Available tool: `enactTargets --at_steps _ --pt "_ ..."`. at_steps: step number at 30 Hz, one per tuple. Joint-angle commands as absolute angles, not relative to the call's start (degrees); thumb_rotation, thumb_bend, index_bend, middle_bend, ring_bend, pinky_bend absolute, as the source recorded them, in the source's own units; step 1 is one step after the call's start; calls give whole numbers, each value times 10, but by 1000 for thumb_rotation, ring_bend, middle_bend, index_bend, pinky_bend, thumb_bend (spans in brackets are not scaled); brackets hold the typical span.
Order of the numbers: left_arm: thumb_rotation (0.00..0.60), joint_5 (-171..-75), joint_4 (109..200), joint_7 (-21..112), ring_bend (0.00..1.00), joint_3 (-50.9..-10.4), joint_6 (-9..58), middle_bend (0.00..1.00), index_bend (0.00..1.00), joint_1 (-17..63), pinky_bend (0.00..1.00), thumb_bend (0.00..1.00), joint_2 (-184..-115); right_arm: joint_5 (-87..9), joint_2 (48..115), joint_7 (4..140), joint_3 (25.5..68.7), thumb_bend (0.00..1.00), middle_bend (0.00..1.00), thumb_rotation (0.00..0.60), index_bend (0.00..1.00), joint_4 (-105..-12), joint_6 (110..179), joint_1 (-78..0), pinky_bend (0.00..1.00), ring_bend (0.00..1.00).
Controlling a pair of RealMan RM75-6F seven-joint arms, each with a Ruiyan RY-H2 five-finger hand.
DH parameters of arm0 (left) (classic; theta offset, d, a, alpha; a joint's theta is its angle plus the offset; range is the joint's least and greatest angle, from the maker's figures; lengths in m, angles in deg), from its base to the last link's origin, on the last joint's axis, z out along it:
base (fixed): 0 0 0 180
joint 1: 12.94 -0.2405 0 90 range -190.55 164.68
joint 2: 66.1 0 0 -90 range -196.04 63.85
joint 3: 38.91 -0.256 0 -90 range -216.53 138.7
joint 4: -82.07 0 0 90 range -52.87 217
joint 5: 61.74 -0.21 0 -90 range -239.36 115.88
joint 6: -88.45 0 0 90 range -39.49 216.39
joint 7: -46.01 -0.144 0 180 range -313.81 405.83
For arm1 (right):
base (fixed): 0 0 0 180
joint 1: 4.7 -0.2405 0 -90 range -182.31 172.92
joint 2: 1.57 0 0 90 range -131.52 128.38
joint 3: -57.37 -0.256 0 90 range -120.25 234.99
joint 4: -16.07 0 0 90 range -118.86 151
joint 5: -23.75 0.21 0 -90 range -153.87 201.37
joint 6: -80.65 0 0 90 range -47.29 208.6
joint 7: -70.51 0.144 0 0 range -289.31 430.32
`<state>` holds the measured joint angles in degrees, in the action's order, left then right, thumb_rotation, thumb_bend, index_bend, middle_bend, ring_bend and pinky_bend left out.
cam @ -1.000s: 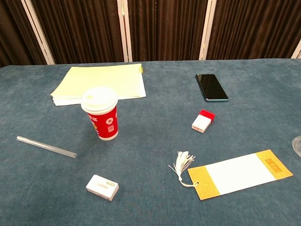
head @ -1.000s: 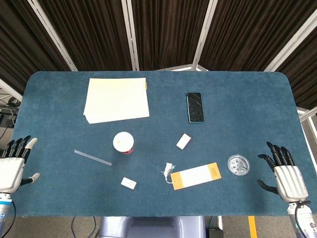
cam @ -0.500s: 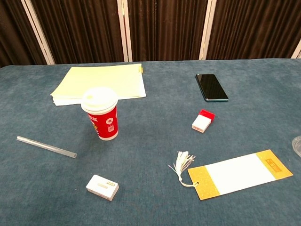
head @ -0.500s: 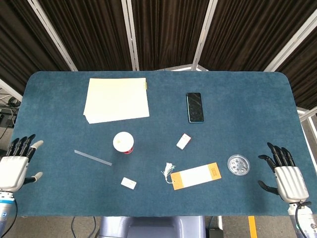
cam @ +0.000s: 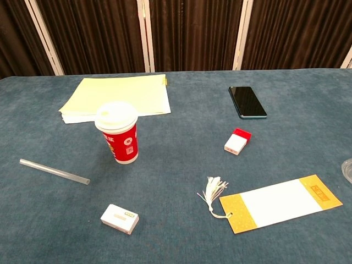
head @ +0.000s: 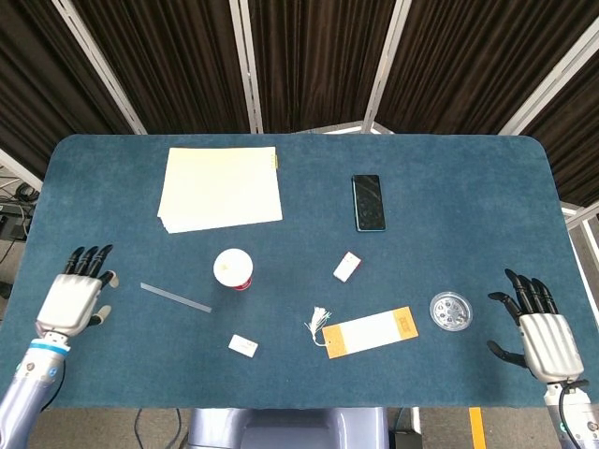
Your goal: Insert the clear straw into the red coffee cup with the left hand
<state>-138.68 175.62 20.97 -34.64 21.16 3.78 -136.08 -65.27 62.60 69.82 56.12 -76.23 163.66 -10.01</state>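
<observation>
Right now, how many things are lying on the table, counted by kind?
Coffee cup: 1
Clear straw: 1
Yellow paper stack: 1
Phone: 1
Small boxes: 2
Tasselled bookmark: 1
Round clear dish: 1
Total: 8

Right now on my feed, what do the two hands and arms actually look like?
Both match: the left hand and right hand have silvery-white shell-like backs with black fingers. The left has pale thumb and index-finger tips, a white wrist with a blue band, and a grey forearm. A thin dark cable loops by the right wrist. No markings are legible.
</observation>
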Motion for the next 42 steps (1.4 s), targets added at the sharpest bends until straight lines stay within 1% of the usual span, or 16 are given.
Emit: enactTargets --at_steps 1,9,13,17,26,33,42 --pt "600 -1365 1738 187 0 -340 240 0 457 59 0 283 -1387 -651 625 700 561 140 0 600 255 -763 1635 -100 0 0" --pt "600 -1327 1696 149 0 -332 284 0 482 103 0 290 -1454 -643 624 705 560 141 0 600 254 -764 1626 -103 0 0" --pt "600 -1317 1681 140 0 -330 295 0 490 120 0 328 -1482 -639 624 707 558 139 0 600 255 -764 1623 -104 0 0" --pt "600 -1310 1671 134 0 -332 306 0 491 132 0 336 -1500 -634 624 709 557 140 0 600 255 -763 1619 -105 0 0" --pt "600 -1306 1675 128 0 -342 321 0 490 151 0 336 -1518 -623 624 708 554 140 0 600 254 -764 1609 -108 0 0" --pt "600 -1298 1678 117 0 -350 319 0 490 156 0 336 -1523 -624 624 706 555 140 0 600 255 -765 1610 -108 0 0" --pt "600 -1285 1652 113 0 -355 311 0 498 161 0 338 -1546 -623 624 705 555 140 0 600 254 -766 1610 -108 0 0"
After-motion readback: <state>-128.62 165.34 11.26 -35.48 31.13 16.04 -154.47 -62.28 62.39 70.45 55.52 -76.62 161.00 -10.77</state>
